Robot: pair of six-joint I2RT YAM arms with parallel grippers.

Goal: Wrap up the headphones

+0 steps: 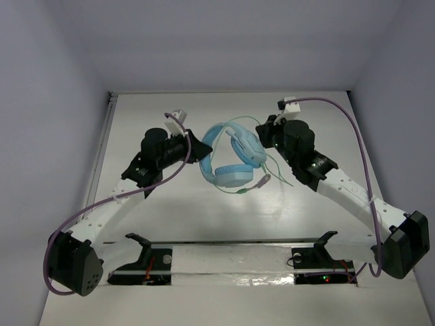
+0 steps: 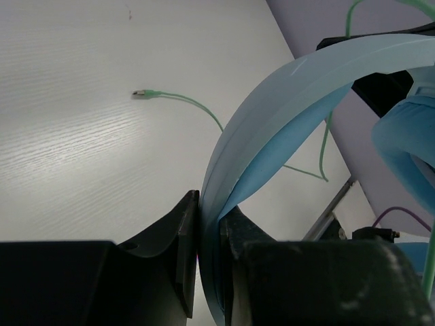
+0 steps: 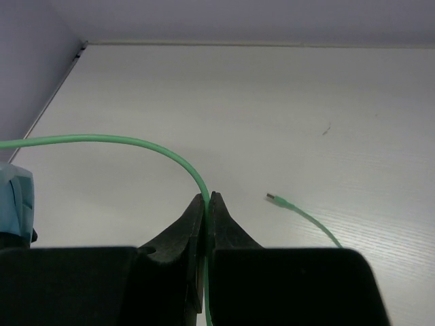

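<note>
The light blue headphones (image 1: 231, 159) hang above mid-table, with one earcup (image 1: 233, 175) nearest the arms. My left gripper (image 1: 200, 151) is shut on the wide headband (image 2: 285, 102); the band runs down between the black fingers (image 2: 187, 238). My right gripper (image 1: 262, 132) is shut on the thin pale-green cable (image 3: 102, 139), which arcs up out of the jaws toward an earcup (image 3: 13, 197) at the left edge. The cable's plug end (image 3: 273, 199) lies loose on the table. The same plug (image 2: 139, 92) shows in the left wrist view, and the cable (image 1: 275, 170) trails right of the headphones.
Thick purple robot cables (image 1: 360, 142) loop over both arms. Pale walls close in the white table (image 1: 204, 217) at the back and both sides. Two black brackets (image 1: 143, 244) stand by a slot along the near edge.
</note>
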